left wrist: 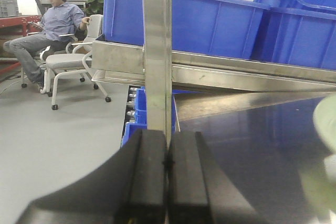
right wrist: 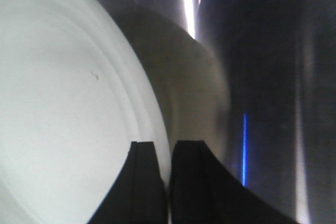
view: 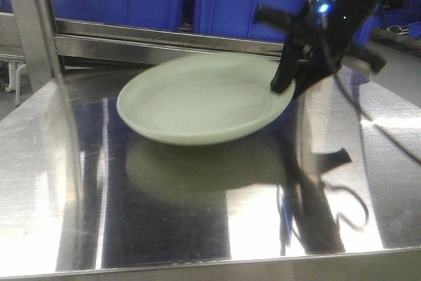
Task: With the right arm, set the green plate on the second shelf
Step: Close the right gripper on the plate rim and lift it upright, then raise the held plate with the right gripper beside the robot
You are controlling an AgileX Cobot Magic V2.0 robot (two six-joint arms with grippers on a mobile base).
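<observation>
While the right pincer pinches the right rim of the plate, the plate hangs tilted just above the steel shelf. Lowering slowly and levelling it before letting go should stop it clattering or sliding.

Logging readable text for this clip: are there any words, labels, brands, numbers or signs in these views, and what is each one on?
None can be read in any view.
The green plate is plain.
The blue bins show no labels on the sides in view.
The steel shelf carries only reflections.
The right gripper shows no legible marking.
</observation>
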